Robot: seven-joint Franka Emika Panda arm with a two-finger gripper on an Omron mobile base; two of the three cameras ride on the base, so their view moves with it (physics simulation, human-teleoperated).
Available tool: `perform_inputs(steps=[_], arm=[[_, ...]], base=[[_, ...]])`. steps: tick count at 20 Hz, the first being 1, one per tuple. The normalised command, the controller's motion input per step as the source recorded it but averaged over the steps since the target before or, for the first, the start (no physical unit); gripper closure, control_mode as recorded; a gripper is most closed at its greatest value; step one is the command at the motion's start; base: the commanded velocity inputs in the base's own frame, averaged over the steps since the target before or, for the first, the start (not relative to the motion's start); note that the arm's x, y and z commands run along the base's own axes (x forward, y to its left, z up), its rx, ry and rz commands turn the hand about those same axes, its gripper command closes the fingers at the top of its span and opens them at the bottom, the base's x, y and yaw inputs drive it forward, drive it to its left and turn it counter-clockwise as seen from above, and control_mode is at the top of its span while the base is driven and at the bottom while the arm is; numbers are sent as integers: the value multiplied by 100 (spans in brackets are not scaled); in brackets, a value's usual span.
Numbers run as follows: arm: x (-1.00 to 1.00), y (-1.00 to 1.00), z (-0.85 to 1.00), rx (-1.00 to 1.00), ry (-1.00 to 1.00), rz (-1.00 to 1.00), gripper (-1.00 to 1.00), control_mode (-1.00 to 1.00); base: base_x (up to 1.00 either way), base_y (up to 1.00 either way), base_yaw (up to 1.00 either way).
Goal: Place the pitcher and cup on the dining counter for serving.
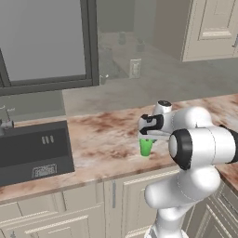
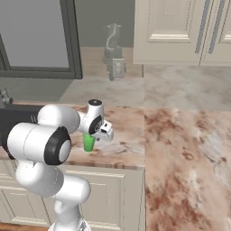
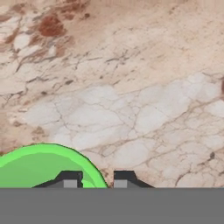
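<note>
The small green cup (image 1: 146, 147) (image 2: 89, 143) stands upright on a marbled counter (image 1: 102, 139), near its front edge and right of the sink. My gripper (image 1: 147, 138) (image 2: 93, 136) points straight down onto the cup's top. In the hand view the cup (image 3: 35, 168) fills the lower left. My gripper (image 3: 97, 178) straddles its near rim, one fingertip (image 3: 70, 177) inside the cup and the other outside it. The jaws stand narrow around the wall, and I cannot make out whether they press it. The pitcher and the dining counter are out of view.
A dark sink (image 1: 32, 148) with a faucet (image 1: 5, 122) lies at the counter's left. A large window (image 1: 44, 42) and a wall outlet (image 1: 135, 68) sit behind. Cream wall cabinets (image 2: 180, 31) hang at the right. The marbled top (image 2: 189, 162) runs on to the right.
</note>
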Motion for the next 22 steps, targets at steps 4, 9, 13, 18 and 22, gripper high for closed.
perform_inputs(steps=[4, 9, 13, 18, 22], arm=[[-1, 0, 4, 0, -4, 0, 100, -100], [-11, 0, 17, 0, -11, 0, 100, -100], [-20, 0, 36, 0, -18, 0, 100, -100], [-37, 4, 60, 0, -26, 0, 100, -100], [-39, 12, 91, 0, -22, 0, 100, -100]], base=[[0, 0, 0], [0, 0, 0], [0, 0, 0], [0, 0, 0], [0, 0, 0]])
